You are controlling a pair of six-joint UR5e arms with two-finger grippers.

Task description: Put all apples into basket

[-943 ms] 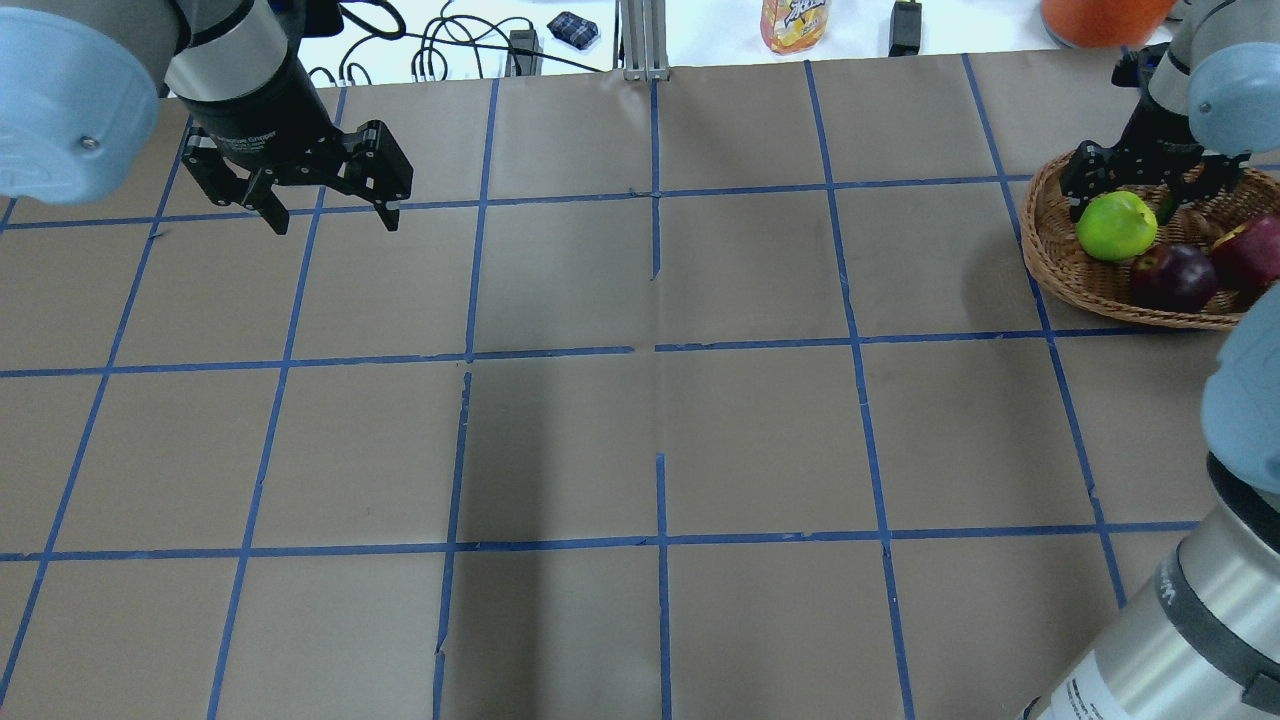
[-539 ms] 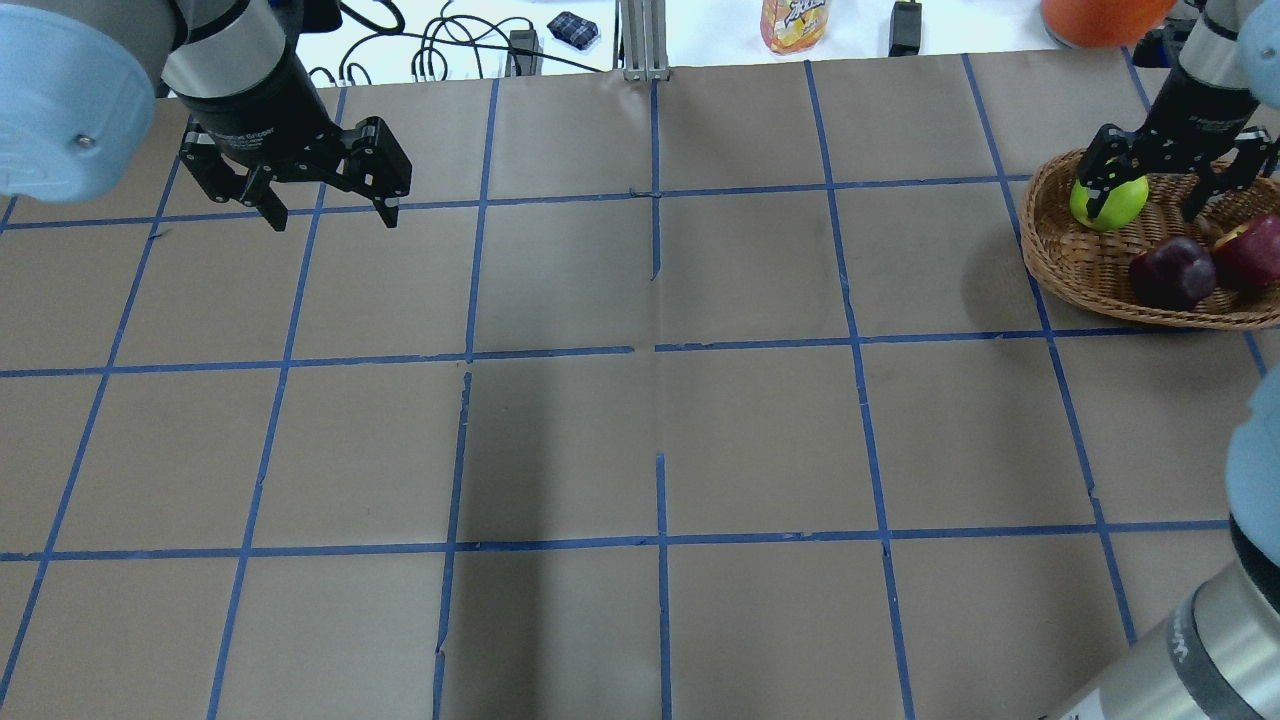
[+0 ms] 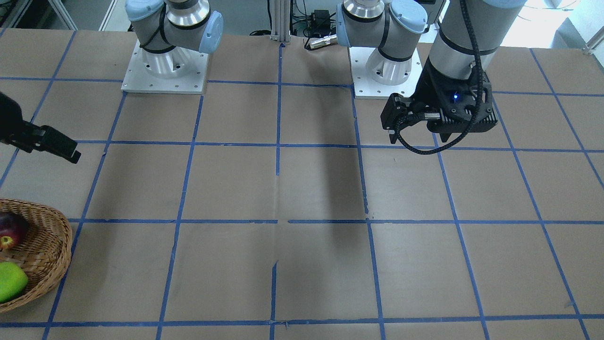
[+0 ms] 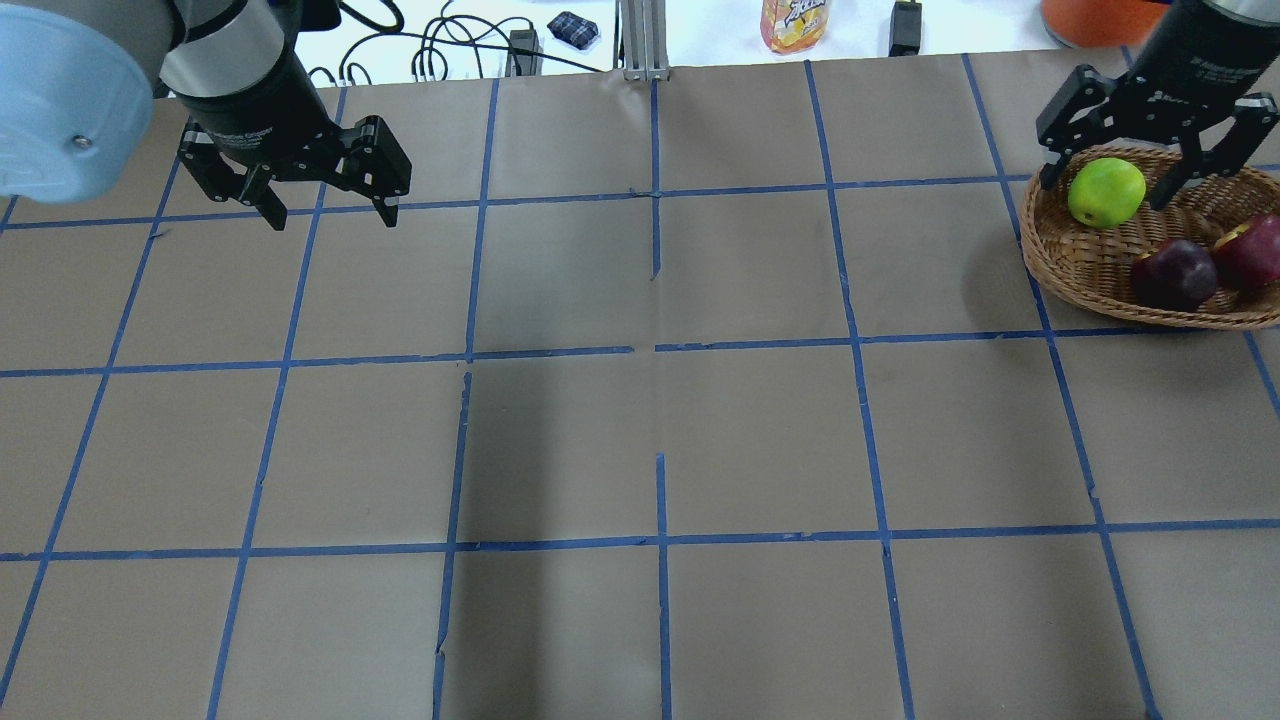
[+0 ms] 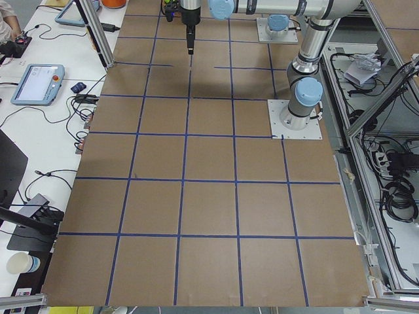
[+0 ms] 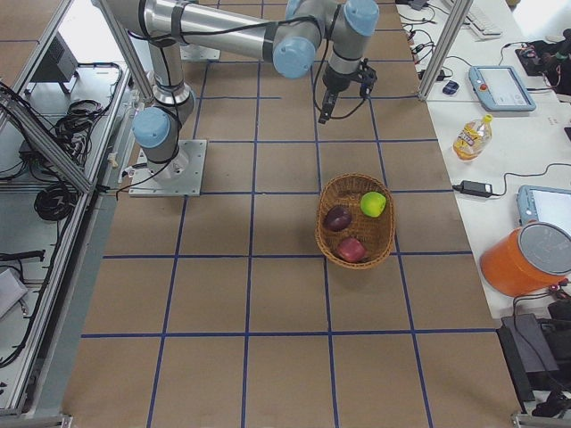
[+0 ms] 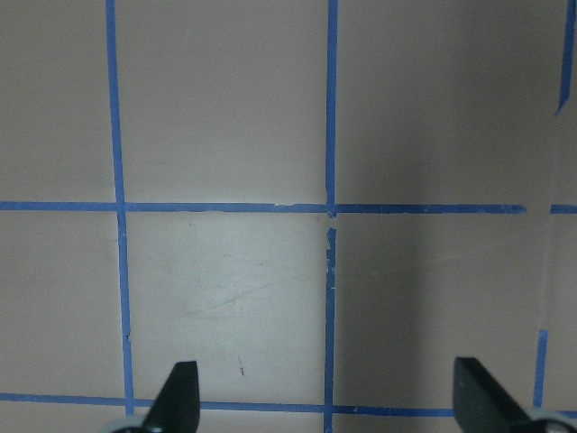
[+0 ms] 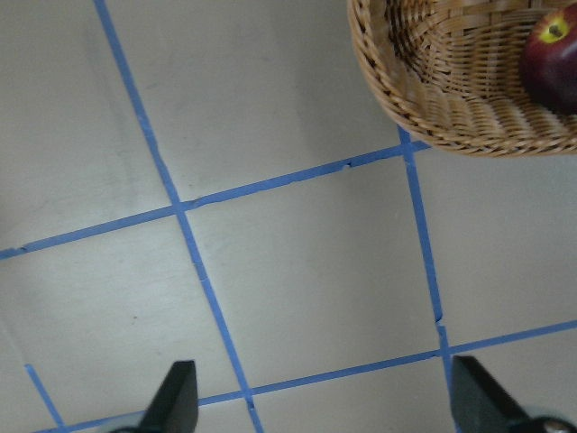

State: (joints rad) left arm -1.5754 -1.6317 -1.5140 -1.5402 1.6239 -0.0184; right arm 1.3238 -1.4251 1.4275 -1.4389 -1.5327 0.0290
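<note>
The wicker basket [image 4: 1060, 262] stands at the table's far right and also shows in the exterior right view [image 6: 323, 234]. In it lie the yellow-green apple [image 4: 1106, 192], the maroon apple [image 4: 1172, 275] and the red apple [image 4: 1250, 250]. My right gripper [image 4: 1105, 188] is open and empty, raised beside the basket, toward the table's middle, with the green apple seen between its fingers but apart from them. Its wrist view shows the basket rim [image 8: 424, 117] and a dark red apple [image 8: 550, 63]. My left gripper [image 4: 325, 208] is open and empty, above the table's far left.
Brown paper with a blue tape grid [image 4: 655, 345] covers the table. Beyond its far edge are a juice bottle [image 4: 795, 22], an orange bucket [image 4: 1100, 15], cables [image 4: 450, 45] and an aluminium post [image 4: 645, 40].
My right gripper has risen from around the green apple and pulled up out of the basket; the apple stays in the basket. The right arm's elbow left the overhead view. The left arm has not moved.
</note>
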